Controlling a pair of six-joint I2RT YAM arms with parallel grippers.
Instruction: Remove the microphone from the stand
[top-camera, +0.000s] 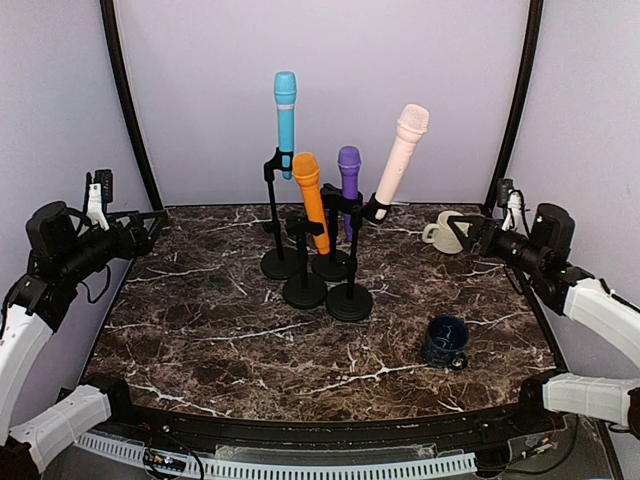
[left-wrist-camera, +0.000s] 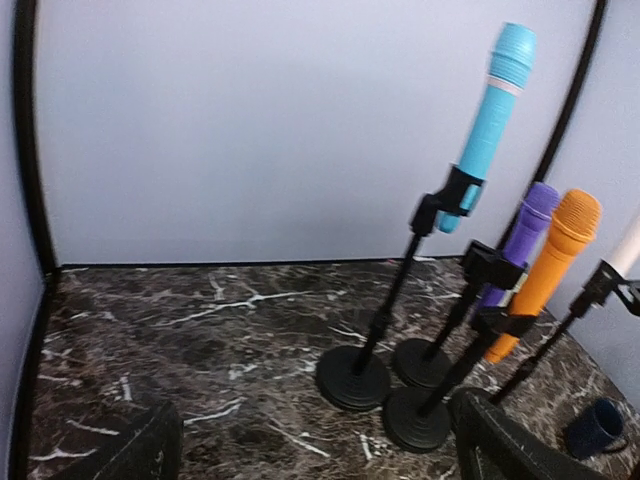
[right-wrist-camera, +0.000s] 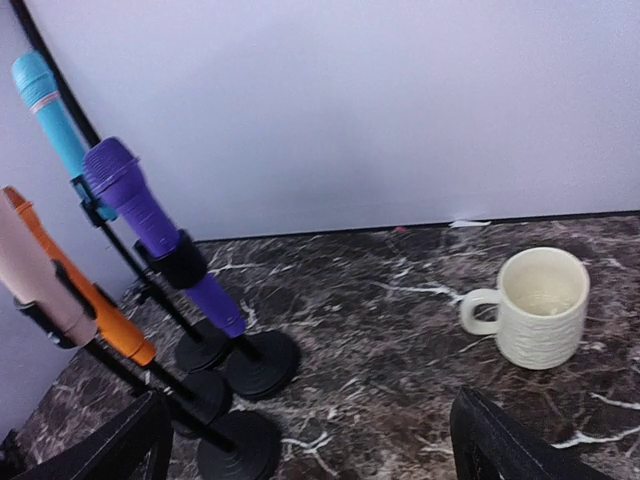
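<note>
Several microphones stand in black stands with round bases at the middle back of the marble table (top-camera: 200, 330): a blue microphone (top-camera: 286, 120) tallest, an orange one (top-camera: 311, 200), a purple one (top-camera: 349, 175) and a cream one (top-camera: 402, 150) leaning right. The left wrist view shows the blue microphone (left-wrist-camera: 490, 120) clipped in its stand (left-wrist-camera: 385, 310). My left gripper (top-camera: 148, 228) hovers open at the table's left edge, far from the stands. At the right edge my right gripper (top-camera: 466, 236) is open too. Nothing lies between either pair of fingers.
A cream mug (top-camera: 443, 232) sits at the back right, just in front of my right gripper. A dark blue mug (top-camera: 445, 342) stands at the near right. Black curved frame posts (top-camera: 128, 110) and pale walls enclose the table.
</note>
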